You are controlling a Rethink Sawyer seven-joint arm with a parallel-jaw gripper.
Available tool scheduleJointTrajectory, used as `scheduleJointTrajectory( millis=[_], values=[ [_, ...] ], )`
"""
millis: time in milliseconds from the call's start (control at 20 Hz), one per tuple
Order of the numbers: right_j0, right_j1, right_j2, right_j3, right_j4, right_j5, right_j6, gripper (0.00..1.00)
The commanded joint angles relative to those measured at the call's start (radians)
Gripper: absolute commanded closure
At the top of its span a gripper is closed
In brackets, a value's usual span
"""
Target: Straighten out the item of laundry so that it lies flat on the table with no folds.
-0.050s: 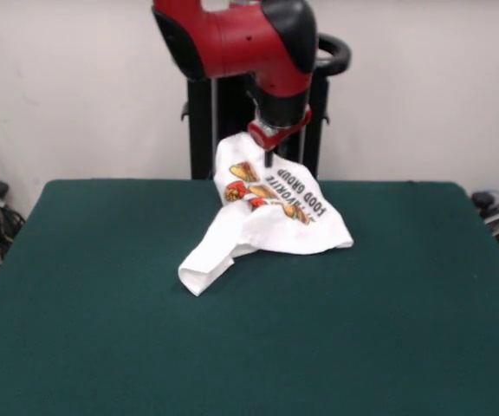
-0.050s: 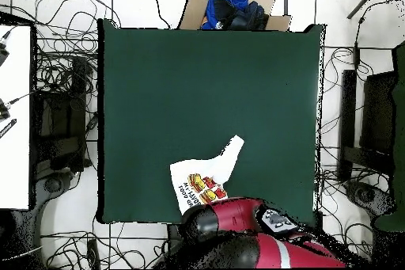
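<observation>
One white cotton towel, printed with burgers and black lettering, lies crumpled in soft folds on the single worktop [image 1: 232, 347], a broad rectangle of dark green felt, close to the middle of the edge nearest the robot's pedestal. One hand [image 1: 268, 161] hangs at a slant from the red and black arm [image 1: 241, 39] and meets the towel's raised upper part, which stands peaked beneath it while a corner trails toward the worktop's centre. The hand is clamped on the cloth.

Towel on the table [image 1: 102, 312] near its far edge, under the gripper [image 1: 268, 159]; one corner trails forward-left
</observation>
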Motion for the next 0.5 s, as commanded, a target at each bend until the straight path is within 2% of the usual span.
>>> scheduleJointTrajectory(
  millis=[50, 500],
  values=[
    [0.023, 0.041, 0.000, -0.124, 0.023, 0.066, 0.132, 0.00],
    [0.014, 0.028, 0.019, -0.117, 0.037, 0.070, 0.125, 0.00]
  ],
)
